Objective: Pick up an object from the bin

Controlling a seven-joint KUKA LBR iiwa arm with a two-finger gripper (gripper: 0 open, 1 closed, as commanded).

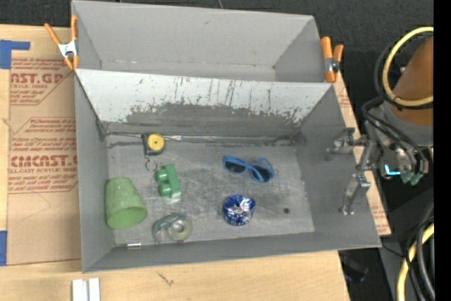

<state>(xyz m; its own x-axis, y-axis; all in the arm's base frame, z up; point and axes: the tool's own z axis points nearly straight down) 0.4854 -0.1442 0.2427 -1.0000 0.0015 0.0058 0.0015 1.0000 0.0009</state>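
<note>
- Over the sloping right wall of the grey bin (211, 46), the gripper (341, 178), clear of the floor and well apart from everything lying on it
- With fingers (350, 197) spread apart, released, nothing between them
- No one thing singled out for picking; all six things loose on the bin's floor
- Nearest to the gripper, about the middle of the floor: blue sunglasses (249, 168), lying flat
- In front of the sunglasses, near them but not touching, closer to the front edge: a shiny blue ball (239, 210) with pale flecks
- Close under the back wall, toward the back-left corner: a small dark tape measure with a yellow centre
- Between that tape measure and the front edge: a green toy block (168, 181), two round studs on top
- Just beside the block, against the left wall near the front-left corner: a pale green cup (125, 202)
- By the front edge, in front of the block: a grey-green ring-shaped thing (173, 228), its kind hard to tell
</note>
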